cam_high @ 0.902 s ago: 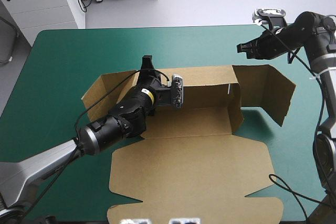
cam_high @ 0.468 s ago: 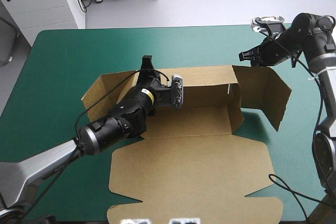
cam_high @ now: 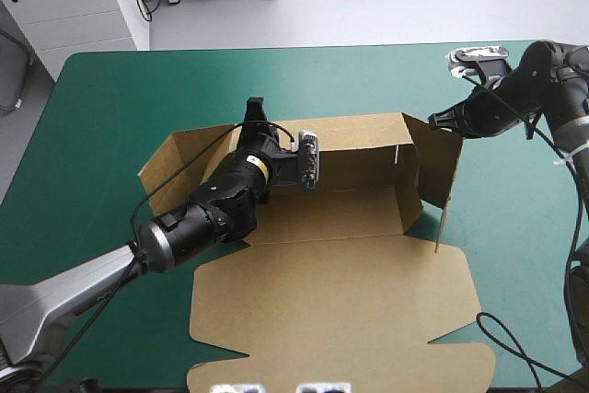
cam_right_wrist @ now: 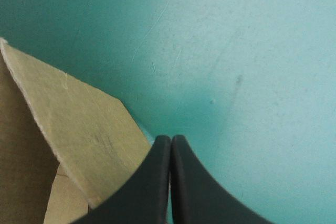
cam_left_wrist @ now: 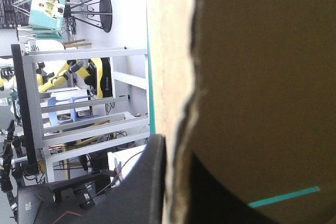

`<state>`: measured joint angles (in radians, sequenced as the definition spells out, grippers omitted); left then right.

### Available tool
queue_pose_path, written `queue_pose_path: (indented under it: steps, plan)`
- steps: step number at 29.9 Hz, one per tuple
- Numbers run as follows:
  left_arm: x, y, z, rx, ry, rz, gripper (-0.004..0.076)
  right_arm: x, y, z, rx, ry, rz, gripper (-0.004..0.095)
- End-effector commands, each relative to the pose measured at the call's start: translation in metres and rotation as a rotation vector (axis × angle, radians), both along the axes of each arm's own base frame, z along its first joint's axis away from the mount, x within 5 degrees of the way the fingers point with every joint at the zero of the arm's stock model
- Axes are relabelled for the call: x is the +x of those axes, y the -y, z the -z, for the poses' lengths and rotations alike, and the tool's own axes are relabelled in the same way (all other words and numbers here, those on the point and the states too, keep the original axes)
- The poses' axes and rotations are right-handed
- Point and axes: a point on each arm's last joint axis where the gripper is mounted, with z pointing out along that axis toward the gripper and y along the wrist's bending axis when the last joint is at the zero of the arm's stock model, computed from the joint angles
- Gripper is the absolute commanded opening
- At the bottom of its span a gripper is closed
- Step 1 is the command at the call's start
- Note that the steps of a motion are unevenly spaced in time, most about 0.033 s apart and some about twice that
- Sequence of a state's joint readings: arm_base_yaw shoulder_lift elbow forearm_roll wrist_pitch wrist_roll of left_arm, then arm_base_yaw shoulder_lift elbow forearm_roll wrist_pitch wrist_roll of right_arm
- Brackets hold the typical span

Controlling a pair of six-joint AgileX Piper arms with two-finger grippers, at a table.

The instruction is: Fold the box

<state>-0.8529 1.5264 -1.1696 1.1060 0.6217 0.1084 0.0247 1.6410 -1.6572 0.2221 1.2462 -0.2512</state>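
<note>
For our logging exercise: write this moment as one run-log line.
left pincer: shut on box far wall; right pincer: shut, beside raised right flap; lid: flat

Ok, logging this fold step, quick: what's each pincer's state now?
Left pincer: shut on the far wall of the box.
Right pincer: shut, holding nothing.

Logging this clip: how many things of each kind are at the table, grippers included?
Brown box: 1
Grippers: 2, the left gripper shut on the box's far wall, the right gripper shut by its end flap
Teal-green table: 1
Total: 4
</note>
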Motion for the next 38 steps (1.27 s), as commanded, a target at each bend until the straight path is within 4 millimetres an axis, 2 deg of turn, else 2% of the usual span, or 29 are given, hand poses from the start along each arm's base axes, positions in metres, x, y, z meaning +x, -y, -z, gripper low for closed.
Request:
queue_pose_path:
  steps: [1, 6, 12, 24, 34, 36, 38]
  plan:
    - [-0.005, -0.008, -0.016, -0.039, 0.022, -0.048, -0.0008, -0.019, -0.001, -0.026, 0.008, 0.078, -0.009, -0.0013]
    - [-0.005, -0.008, -0.016, -0.039, 0.022, -0.048, -0.0008, -0.028, 0.001, -0.036, -0.002, 0.104, 0.026, 0.0019]
    - [-0.005, -0.008, -0.016, -0.039, 0.022, -0.048, -0.0008, -0.040, 0.003, -0.050, -0.018, 0.151, 0.031, 0.0175]
    - [-0.005, -0.008, -0.016, -0.039, 0.022, -0.048, -0.0008, -0.047, 0.002, -0.051, -0.003, 0.153, 0.031, 0.0403]
    - [-0.005, -0.008, -0.016, -0.038, 0.021, -0.050, -0.0008, -0.054, 0.007, -0.015, -0.062, 0.030, 0.052, 0.0391]
    - [-0.005, -0.008, -0.016, -0.039, 0.020, -0.050, -0.0008, -0.057, 0.007, -0.013, -0.051, 0.020, 0.063, 0.0314]
    - [-0.005, -0.009, -0.016, -0.038, 0.020, -0.052, -0.0008, -0.060, 0.007, -0.014, -0.049, 0.020, 0.068, 0.0170]
